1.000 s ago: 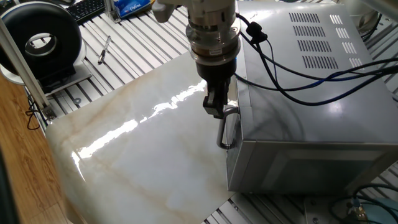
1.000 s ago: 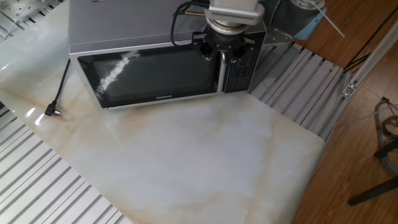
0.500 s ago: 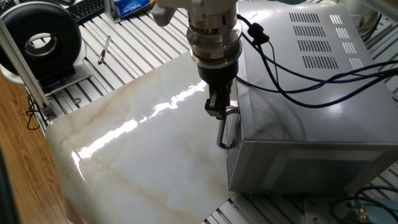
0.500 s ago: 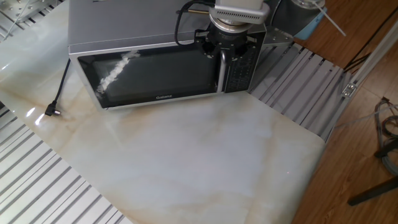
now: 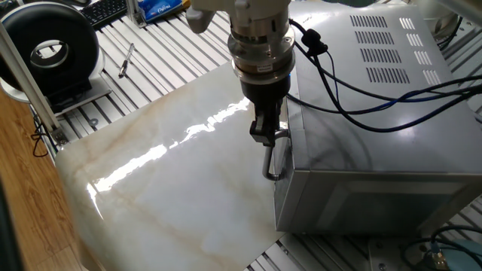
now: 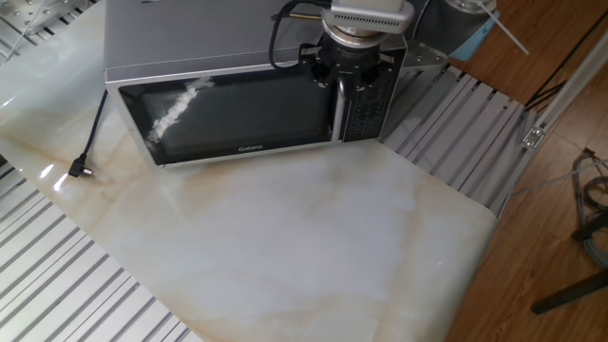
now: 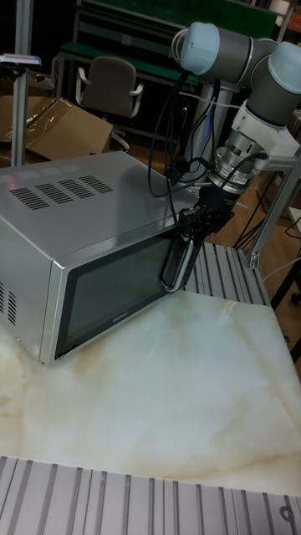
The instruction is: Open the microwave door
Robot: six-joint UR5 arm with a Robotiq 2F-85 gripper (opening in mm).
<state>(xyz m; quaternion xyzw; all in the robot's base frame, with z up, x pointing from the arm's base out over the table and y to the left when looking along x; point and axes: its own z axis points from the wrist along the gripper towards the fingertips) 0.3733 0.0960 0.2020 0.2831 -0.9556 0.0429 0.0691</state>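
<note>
Tall fixed view shows the door (image 7: 117,288) flush with the front of the microwave (image 7: 84,226), which sits on the marble table (image 7: 167,401), so nothing is open yet. The gripper (image 7: 198,224) is at the top of the handle (image 7: 177,266), fingers either side; whether they clamp it I cannot tell. The whole outward pull seems left.

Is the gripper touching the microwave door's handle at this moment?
Touching. In one fixed view the gripper has its jaws meeting the top end of the handle on the closed microwave door, no gap visible.
</note>
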